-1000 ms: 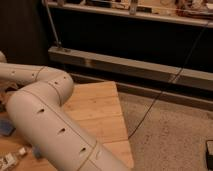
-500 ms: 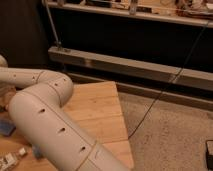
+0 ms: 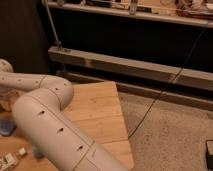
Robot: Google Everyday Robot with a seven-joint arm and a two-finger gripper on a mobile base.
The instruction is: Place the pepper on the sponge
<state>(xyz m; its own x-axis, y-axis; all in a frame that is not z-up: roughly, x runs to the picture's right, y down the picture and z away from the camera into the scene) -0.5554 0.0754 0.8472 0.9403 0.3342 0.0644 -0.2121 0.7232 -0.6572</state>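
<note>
Last second: arm (image 3: 55,130) barely shifted, forearm slightly lower over table (image 3: 100,105) left edge. gripper beyond left frame edge, grip cannot tell. pepper unseen; placement unverifiable.

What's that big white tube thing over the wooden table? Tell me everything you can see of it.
That is the robot's arm: thick, smooth, off-white tubes, plastic-looking, dotted with small dark holes. It rises from the bottom edge, bends at a rounded elbow, then runs left above the wooden table. Its tool lies beyond the left edge, unseen.
</note>
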